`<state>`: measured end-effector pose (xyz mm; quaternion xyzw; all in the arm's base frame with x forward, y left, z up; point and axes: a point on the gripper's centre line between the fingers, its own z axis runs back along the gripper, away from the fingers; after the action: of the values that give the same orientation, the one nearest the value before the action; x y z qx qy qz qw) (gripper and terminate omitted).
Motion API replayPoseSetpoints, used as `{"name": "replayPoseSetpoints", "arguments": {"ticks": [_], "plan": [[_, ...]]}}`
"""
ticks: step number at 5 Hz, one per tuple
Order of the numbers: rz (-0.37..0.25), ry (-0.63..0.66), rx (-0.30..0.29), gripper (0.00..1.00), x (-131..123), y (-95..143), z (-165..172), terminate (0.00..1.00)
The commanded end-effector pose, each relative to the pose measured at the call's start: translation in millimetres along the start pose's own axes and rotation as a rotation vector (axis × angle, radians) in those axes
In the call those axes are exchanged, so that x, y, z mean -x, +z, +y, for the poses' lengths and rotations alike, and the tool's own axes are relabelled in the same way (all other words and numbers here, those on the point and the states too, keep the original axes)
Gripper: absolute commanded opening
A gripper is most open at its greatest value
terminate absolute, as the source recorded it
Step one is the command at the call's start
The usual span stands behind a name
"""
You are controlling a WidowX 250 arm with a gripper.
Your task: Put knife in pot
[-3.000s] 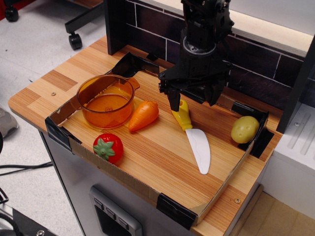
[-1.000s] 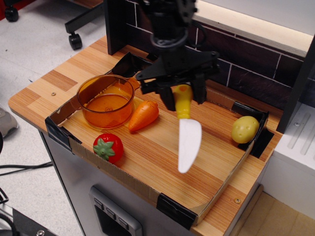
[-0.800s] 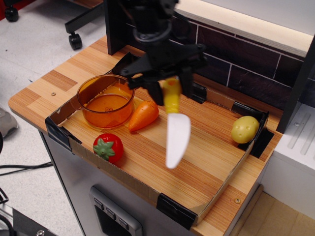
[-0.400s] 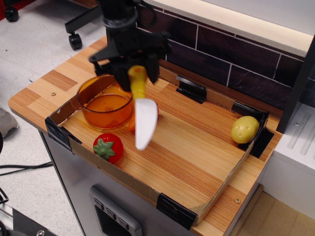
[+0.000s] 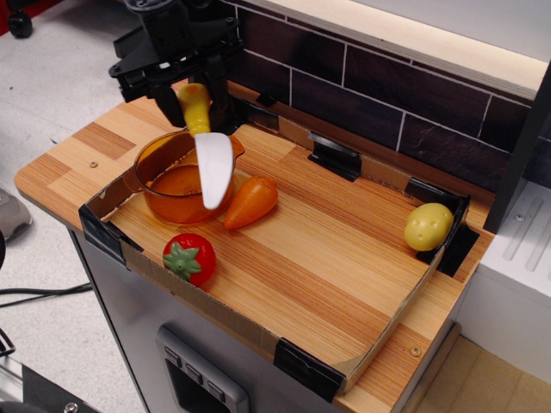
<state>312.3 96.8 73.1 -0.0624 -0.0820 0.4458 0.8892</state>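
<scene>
My black gripper [image 5: 195,101] is shut on the yellow handle of the toy knife [image 5: 211,159]. The knife hangs blade down, its white blade in front of the right side of the pot. The translucent orange pot [image 5: 176,183] stands at the left end of the wooden tray, upright, with small side handles. The gripper is above the pot's back right rim. I cannot tell if the blade tip is inside the pot or in front of it.
An orange toy carrot [image 5: 252,200] lies just right of the pot. A red toy tomato [image 5: 189,257] sits in front of the pot. A yellow-green potato [image 5: 428,225] rests at the tray's right end. The tray has low cardboard walls [image 5: 207,311]. A dark brick wall [image 5: 379,95] stands behind.
The gripper lifted the knife from the tray floor and carried it left, from the tray's middle to above the pot's right rim. The carrot shows again.
</scene>
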Motion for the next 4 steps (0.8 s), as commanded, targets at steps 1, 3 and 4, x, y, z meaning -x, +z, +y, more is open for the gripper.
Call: {"name": "replayPoseSetpoints", "arguments": {"ticks": [1,3,4], "plan": [[-0.037,-0.049,-0.066,0.0,-1,-24,2,0.0],[-0.033,-0.076,-0.062,0.0,9,-24,5,0.0],[-0.026,-0.067,-0.04,0.0,8,-14,6,0.0]]}}
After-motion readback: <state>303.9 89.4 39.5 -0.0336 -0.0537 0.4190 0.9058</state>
